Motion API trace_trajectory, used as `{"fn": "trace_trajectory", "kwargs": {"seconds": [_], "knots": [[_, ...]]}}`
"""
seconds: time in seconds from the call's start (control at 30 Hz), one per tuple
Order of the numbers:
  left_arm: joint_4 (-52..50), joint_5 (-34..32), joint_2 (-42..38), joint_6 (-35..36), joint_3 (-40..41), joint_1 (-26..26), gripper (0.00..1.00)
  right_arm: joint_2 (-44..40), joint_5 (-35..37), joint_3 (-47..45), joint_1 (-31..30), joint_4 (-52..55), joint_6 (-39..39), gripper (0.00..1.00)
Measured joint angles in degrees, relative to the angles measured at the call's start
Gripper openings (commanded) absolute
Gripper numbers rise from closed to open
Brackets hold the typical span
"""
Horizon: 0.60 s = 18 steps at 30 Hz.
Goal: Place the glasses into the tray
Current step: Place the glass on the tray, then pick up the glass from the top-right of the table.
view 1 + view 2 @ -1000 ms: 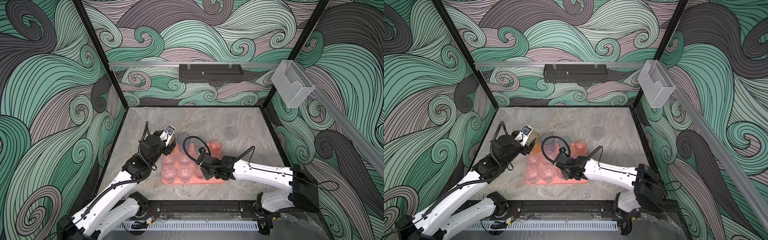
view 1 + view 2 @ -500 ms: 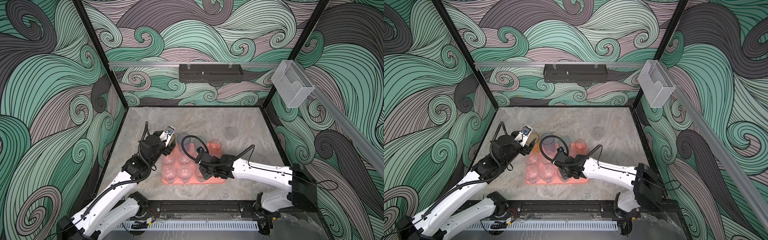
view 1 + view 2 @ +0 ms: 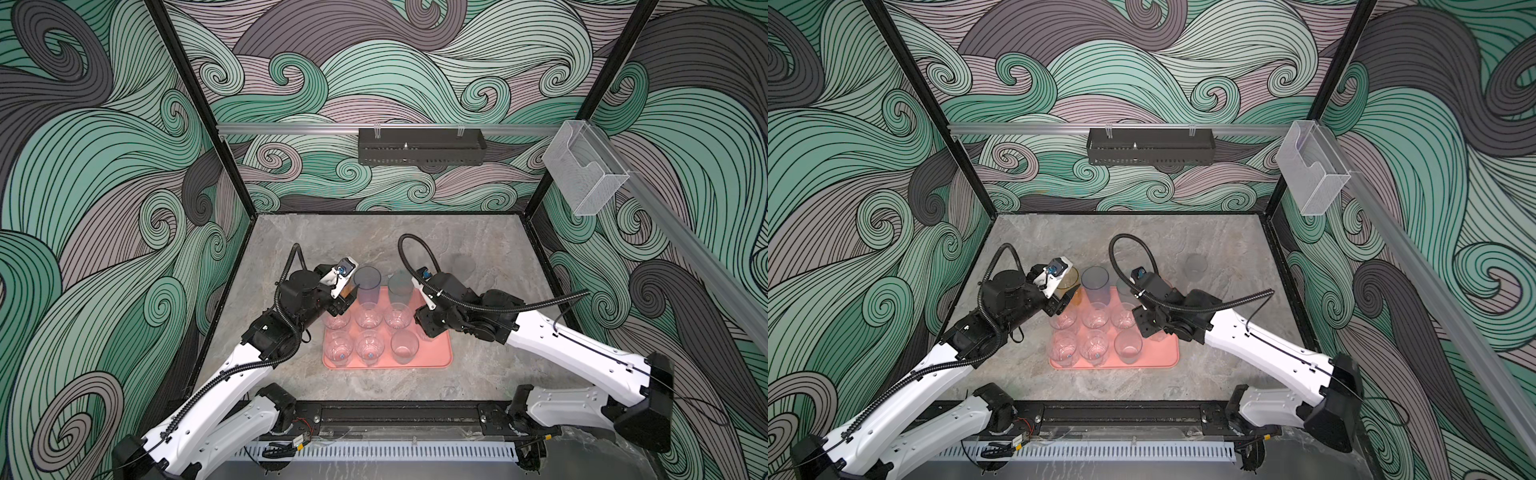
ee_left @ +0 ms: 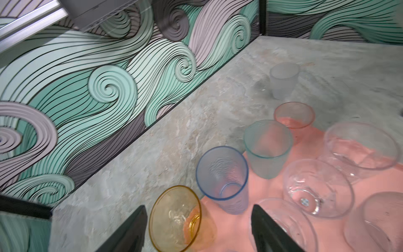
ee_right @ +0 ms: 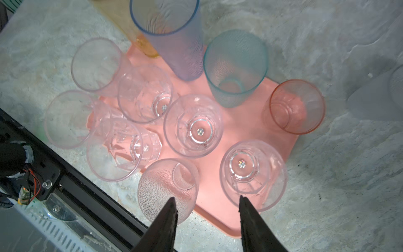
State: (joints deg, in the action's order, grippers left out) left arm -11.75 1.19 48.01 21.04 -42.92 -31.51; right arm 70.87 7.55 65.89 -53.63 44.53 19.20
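The salmon-pink tray (image 3: 434, 357) holds several short clear glasses (image 3: 368, 314), a tall blue-violet one (image 3: 367, 283) and a teal one (image 3: 400, 286). A short reddish glass (image 5: 296, 107) stands on a tray corner. A tall amber glass (image 4: 176, 218) stands at another corner, below the fingers of my open left gripper (image 4: 197, 207). My right gripper (image 5: 206, 197) hangs open above the tray's right side, between a dimpled clear glass (image 5: 168, 187) and a cut clear glass (image 5: 253, 174), holding nothing. One frosted glass (image 3: 462, 266) stands on the table beyond the tray.
A black perforated basket (image 3: 422, 145) hangs on the back wall and a white wire-mesh box (image 3: 584, 174) on the right wall. The black front rail (image 5: 87, 196) runs close to the tray's near side. The stone tabletop (image 3: 324, 241) stretches behind the tray.
My right gripper's jaws have opened and it has drawn back a little from the clear glasses on the tray. The left arm has moved slightly.
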Motion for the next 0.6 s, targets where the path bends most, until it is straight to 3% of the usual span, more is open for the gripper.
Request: {"fn": "trace_trajectory", "kwargs": {"seconds": [0.13,0.23,0.37,0.6], "knots": [[1.2,10.4,0.2,3.0,0.0,0.0,0.76,-3.5,-1.0,-1.2,1.6,-4.6,-4.0,0.49],[2.0,15.2,1.0,4.9,0.0,0.0,0.76,-9.3,-1.5,-7.0,1.6,-13.2,-8.1,0.50],[2.4,18.0,2.7,6.4,-0.1,0.0,0.76,-15.6,-0.9,-13.8,2.5,-22.6,-12.5,0.51],[3.0,20.4,5.5,7.5,-0.3,-0.2,0.76,-14.2,1.0,-13.8,8.6,-27.2,-14.5,0.51]]}}
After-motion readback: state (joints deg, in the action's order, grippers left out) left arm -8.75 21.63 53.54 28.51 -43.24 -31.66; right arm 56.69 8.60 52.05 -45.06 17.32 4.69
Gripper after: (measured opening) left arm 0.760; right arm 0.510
